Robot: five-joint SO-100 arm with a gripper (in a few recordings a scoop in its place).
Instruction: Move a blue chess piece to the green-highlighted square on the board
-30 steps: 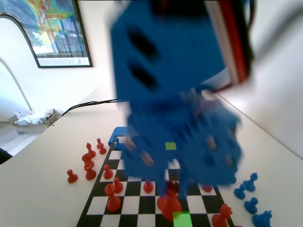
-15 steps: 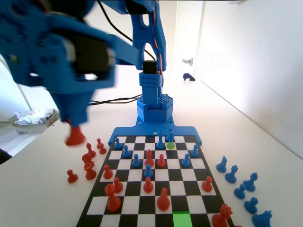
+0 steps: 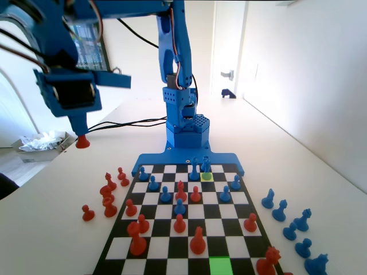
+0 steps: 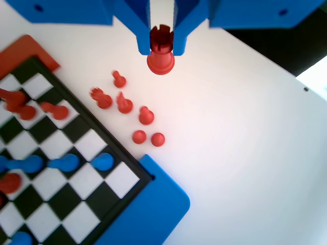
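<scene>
One red rook (image 4: pixel 161 51) clamped in end effector (image 4: pixel 161 47), held above tabletop (image 4: pixel 245 153) off board (image 4: pixel 134 174); captured-piece drop likely next, blue chess piece (image 3: pixel 206 165) untouched.

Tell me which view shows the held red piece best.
The wrist view: the red piece sits close and sharp between the gripper jaws, its notched rook-like top clear, over bare table beside the board. The fixed view shows just its red base hanging under the gripper, left of the board.
</scene>
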